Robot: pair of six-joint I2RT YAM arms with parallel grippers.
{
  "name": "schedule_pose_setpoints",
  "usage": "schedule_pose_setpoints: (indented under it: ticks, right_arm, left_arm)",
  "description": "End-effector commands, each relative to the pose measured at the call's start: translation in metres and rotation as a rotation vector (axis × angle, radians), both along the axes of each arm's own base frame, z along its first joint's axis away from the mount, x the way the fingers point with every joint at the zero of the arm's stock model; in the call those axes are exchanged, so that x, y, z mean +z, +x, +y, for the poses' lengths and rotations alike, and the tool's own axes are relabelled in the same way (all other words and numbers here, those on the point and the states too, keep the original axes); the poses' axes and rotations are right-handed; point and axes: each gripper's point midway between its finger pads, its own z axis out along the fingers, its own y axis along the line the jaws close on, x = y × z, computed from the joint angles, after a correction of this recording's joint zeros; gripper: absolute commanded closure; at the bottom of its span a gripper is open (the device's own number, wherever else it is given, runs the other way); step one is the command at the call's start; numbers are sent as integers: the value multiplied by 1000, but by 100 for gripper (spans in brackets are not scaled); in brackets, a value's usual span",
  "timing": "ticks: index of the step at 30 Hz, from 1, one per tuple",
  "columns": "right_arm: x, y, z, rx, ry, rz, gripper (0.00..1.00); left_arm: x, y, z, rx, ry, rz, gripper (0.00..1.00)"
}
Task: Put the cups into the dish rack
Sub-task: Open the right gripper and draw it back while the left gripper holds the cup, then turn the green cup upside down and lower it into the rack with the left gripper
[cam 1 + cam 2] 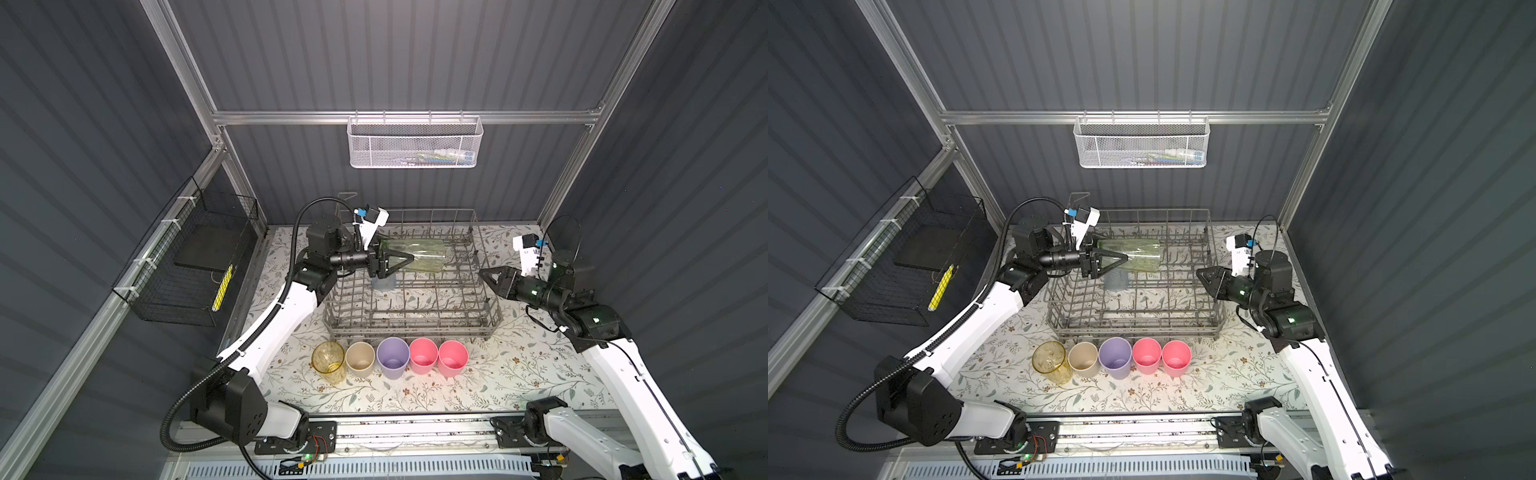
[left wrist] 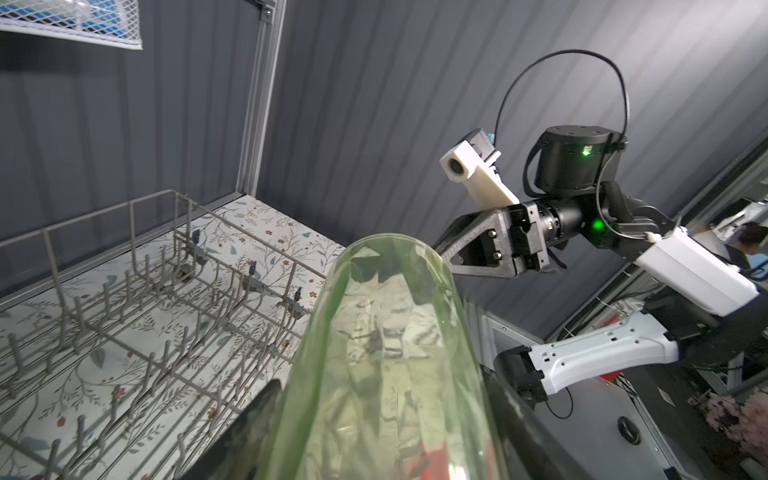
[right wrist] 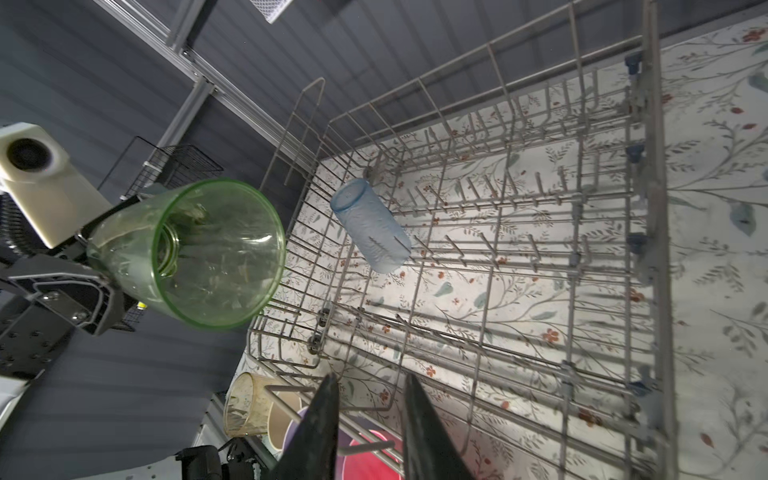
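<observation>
L gripper (image 1: 405, 259) is gripping the green cup (image 1: 432, 257) sideways above the dish rack (image 1: 415, 320), far-left part. R gripper (image 1: 483, 273) is hovering at its right rim, jaws slightly apart, empty. Blue-grey cup (image 1: 384, 284) is sitting on tines inside; five more cups (image 1: 392, 363) are standing in front.

Both top views: high overhead, far back, tilted down toward back wall; nearly same picture of whole table (image 1: 498, 374), rack (image 1: 409, 328), both arms. Left wrist view: close behind left pincer (image 1: 405, 262), looking along green cup (image 2: 386, 353) in its grip, toward right pincer (image 2: 451, 251) beyond. Right wrist view: close behind right pincer, looking past fingertips across rack toward left pincer opposite. Wrist views share rack floor.
</observation>
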Motion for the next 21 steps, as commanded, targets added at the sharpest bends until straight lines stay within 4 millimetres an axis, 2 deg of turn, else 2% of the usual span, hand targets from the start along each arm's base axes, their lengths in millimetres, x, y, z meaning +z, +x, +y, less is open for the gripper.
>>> schedule_pose_setpoints:
  ticks: [1, 6, 15, 21]
  right_arm:
    - [0, -1, -13, -46, -73, -19, 71]
    - [-6, 0, -19, -72, -108, -12, 70]
    - [-15, 2, -19, -71, -121, 7, 70]
    - [-21, 2, -19, -68, -136, 22, 70]
  left_arm:
    - [10, 7, 9, 73, 38, -28, 85]
    - [0, 16, 14, 134, 94, 7, 85]
    - [-38, 32, 31, 286, 242, 112, 85]
    - [-57, 35, 44, 357, 330, 156, 84]
